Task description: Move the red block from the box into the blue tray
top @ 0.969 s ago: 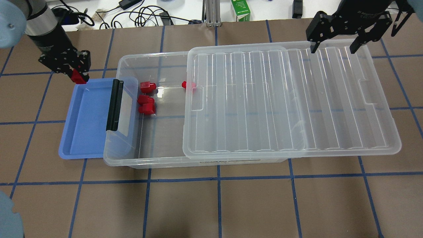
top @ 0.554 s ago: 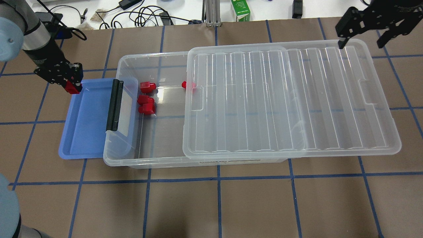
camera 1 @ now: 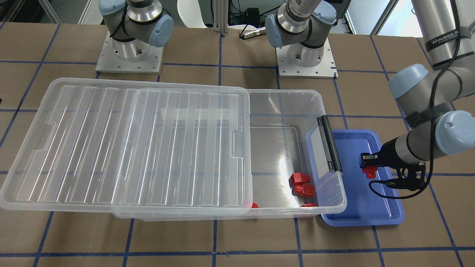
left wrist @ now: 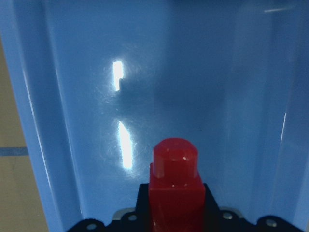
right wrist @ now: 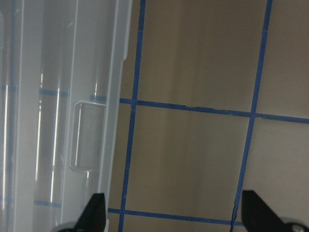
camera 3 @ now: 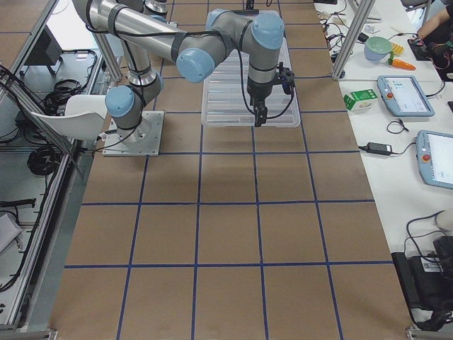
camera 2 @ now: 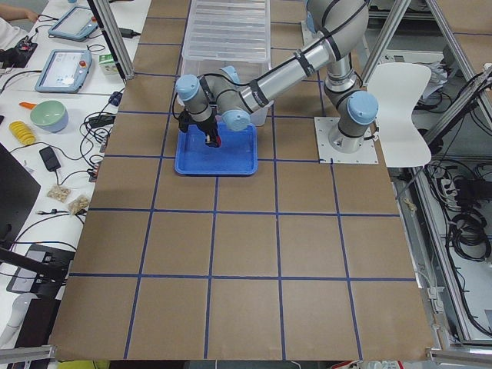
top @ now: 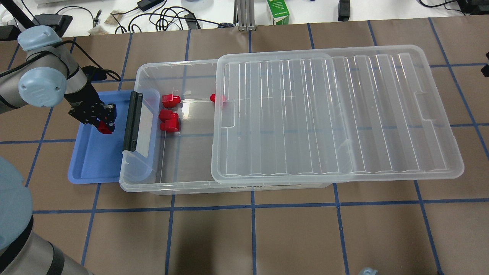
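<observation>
My left gripper (top: 102,121) is shut on a red block (top: 105,128) and holds it stub down just above the floor of the blue tray (top: 89,162). The left wrist view shows the block (left wrist: 175,186) over the tray floor (left wrist: 193,72). The front view shows the same hold (camera 1: 368,172). The tray sits partly under the left end of the clear box (top: 179,68), by its black clip handle (top: 132,121). Several red blocks (top: 169,114) lie in the box's open left part. My right gripper (right wrist: 176,212) is open and empty, over the bare table beside the lid's edge (right wrist: 116,96).
The ribbed clear lid (top: 336,114) lies slid to the right, covers most of the box and overhangs its right end. One red block (top: 217,98) lies at the lid's edge. A green carton (top: 277,11) and cables (top: 168,19) lie beyond the table's far edge.
My left gripper has carried the red block from the tray's far left corner to over the tray's middle and lowered it. My right arm has swung right, out of the overhead view.
</observation>
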Robot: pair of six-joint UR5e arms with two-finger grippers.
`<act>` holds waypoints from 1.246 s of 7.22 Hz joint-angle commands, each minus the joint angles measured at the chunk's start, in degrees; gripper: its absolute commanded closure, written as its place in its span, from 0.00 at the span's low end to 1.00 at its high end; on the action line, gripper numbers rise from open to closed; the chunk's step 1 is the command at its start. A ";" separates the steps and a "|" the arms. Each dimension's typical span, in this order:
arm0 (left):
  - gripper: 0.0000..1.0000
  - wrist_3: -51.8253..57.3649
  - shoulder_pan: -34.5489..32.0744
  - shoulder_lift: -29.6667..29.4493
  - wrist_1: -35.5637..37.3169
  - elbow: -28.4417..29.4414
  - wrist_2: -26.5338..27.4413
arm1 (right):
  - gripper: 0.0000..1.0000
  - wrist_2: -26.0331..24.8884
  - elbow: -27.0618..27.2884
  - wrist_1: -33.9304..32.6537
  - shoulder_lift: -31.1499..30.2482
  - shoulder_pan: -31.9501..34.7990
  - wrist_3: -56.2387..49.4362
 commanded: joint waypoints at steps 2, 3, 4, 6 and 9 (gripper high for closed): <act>1.00 0.08 0.01 -3.15 1.22 -0.33 -0.03 | 0.00 -0.03 12.21 -16.16 3.52 -0.54 -2.37; 1.00 0.61 0.10 -3.68 1.31 -0.25 0.06 | 0.00 0.24 12.59 -16.27 3.52 -0.54 -2.10; 1.00 0.61 0.10 -4.20 1.31 -0.25 0.06 | 0.00 0.41 12.68 -16.18 3.44 -0.54 -1.75; 0.78 0.88 0.10 -4.47 1.66 -0.16 0.23 | 0.00 0.41 12.76 -15.65 3.17 0.16 -0.53; 0.50 0.18 0.10 -5.09 1.66 0.02 0.32 | 0.00 0.42 13.91 -15.91 3.00 2.52 2.11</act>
